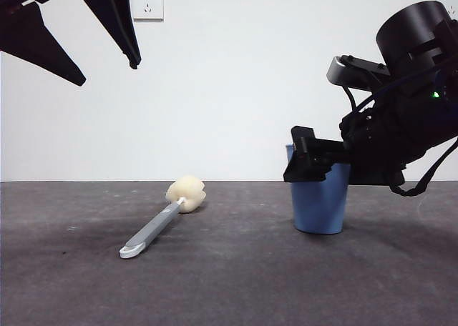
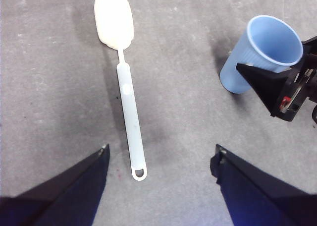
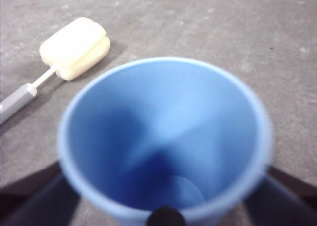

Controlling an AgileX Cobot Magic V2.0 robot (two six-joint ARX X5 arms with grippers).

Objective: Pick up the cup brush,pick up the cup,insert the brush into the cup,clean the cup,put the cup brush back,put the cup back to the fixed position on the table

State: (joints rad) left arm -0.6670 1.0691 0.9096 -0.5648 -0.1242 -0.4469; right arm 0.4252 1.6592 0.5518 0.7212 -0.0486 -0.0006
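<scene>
While the right claw (image 1: 309, 165) opens around the ribbed blue cup (image 1: 320, 204), the left claw (image 2: 161, 156) hangs open above the brush (image 2: 127, 94).

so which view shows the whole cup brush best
The left wrist view: the cup brush lies in full on the table, sponge head to looped tip. The front view shows it foreshortened; the right wrist view catches only the head and a stub of handle.
</scene>
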